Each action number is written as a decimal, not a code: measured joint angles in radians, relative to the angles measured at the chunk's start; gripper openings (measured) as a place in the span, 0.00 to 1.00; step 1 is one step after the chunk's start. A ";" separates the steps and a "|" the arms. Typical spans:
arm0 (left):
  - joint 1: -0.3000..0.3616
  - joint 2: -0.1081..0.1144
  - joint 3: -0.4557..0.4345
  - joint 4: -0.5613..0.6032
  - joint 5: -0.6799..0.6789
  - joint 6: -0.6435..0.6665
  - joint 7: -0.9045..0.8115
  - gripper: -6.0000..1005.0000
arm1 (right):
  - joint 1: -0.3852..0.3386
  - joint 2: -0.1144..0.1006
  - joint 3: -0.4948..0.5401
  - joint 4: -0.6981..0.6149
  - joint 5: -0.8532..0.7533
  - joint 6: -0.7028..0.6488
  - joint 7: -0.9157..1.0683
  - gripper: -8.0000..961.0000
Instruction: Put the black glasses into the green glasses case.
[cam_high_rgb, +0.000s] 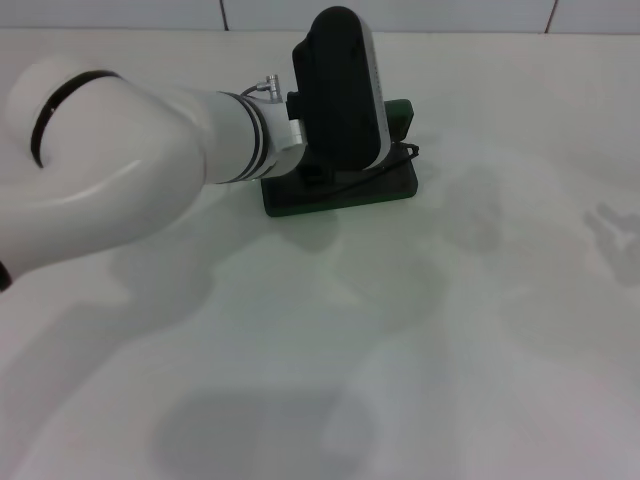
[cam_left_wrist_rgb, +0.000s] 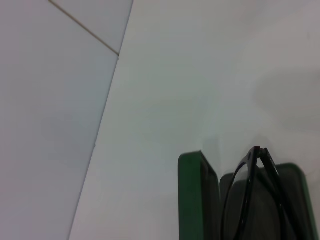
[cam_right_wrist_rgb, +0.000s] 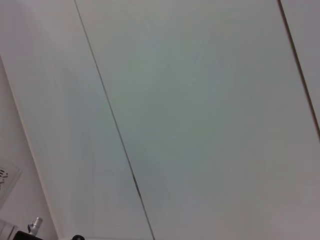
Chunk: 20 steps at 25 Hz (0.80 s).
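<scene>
Head view: left tool (cam_high_rgb: 335, 150) is hovered over the open green glasses case (cam_high_rgb: 340, 188) on the tabletop (cam_high_rgb: 420, 330); its finger state cannot be told.

Left wrist view: black glasses (cam_left_wrist_rgb: 257, 200) are seen upright over the case tray; they should be lowered level, centred.

Right wrist view: right tool is not seen.

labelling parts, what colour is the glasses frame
Black glasses, clearest in the left wrist view.

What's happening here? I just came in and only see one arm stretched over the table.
The left arm reaches over the open green glasses case at the far side of the white table, its tool largely hidden behind the wrist. The left wrist view shows the black glasses over the case's dark interior, apparently being put in. Whether they are released cannot be told. The right arm is out of the head view.
</scene>
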 joint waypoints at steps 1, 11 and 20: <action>0.000 0.000 0.000 -0.009 0.000 -0.012 0.000 0.05 | 0.000 0.000 0.000 0.000 0.000 0.000 0.000 0.21; -0.004 0.000 -0.001 -0.072 0.000 -0.078 0.012 0.05 | 0.002 -0.001 0.000 0.000 0.002 0.002 0.000 0.21; -0.016 -0.003 0.011 -0.094 -0.001 -0.061 0.022 0.05 | 0.011 -0.001 0.000 0.000 -0.003 0.001 0.004 0.21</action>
